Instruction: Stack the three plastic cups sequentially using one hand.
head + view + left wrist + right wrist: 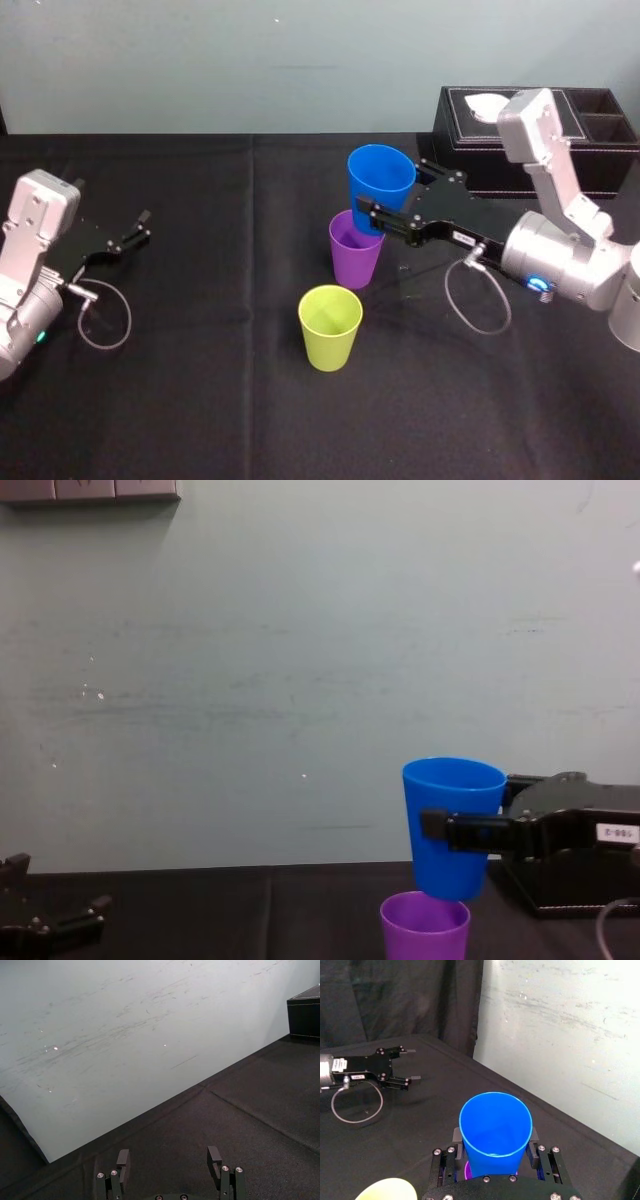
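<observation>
**Blue cup held over the purple one**

The right pincer (371, 217) reaches in from the right side of the counter (200, 400). It is closed on the blue cup (381, 178), with a finger pressed against each side of the cup's lower wall. The cup is upright, mouth up, and lifted clear of the black cloth.

From the chest view, the blue cup (453, 815) hangs directly over the purple cup (424, 927). Its base is level with the purple rim, and I cannot tell whether the two touch.

The purple cup (355, 252) stands upright near the middle of the counter. The yellow-green cup (330, 326) stands upright just in front of it, nearer the robot, and the two are apart.

A black box (540, 150) sits at the back right, behind the right arm.

The left pincer (138, 226) rests low at the left side of the counter, well away from the cups. Its fingers (123, 1159) are spread apart with nothing between them.
</observation>
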Robot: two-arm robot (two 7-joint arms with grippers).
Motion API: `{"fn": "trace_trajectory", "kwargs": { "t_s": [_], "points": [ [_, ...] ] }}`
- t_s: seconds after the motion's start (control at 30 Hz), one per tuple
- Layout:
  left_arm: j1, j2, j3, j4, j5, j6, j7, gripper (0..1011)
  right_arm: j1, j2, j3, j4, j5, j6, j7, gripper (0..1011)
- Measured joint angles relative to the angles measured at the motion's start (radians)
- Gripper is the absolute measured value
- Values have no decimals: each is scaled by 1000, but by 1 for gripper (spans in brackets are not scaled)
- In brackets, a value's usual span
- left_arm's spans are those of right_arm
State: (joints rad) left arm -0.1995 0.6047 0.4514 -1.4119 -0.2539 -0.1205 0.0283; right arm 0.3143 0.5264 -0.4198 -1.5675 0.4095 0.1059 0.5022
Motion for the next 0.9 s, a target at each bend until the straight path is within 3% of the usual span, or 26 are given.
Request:
{"fn": "trace_trajectory", "kwargs": {
  "t_s": [0.3, 0.9],
  "points": [
    [0, 0, 0, 0, 0, 0, 0, 1011, 48, -40, -33, 86, -14, -1, 9, 724],
    [0, 0, 0, 0, 0, 0, 0, 1011, 73, -64, -61, 158, -34, -21, 29, 724]
  ]
}}
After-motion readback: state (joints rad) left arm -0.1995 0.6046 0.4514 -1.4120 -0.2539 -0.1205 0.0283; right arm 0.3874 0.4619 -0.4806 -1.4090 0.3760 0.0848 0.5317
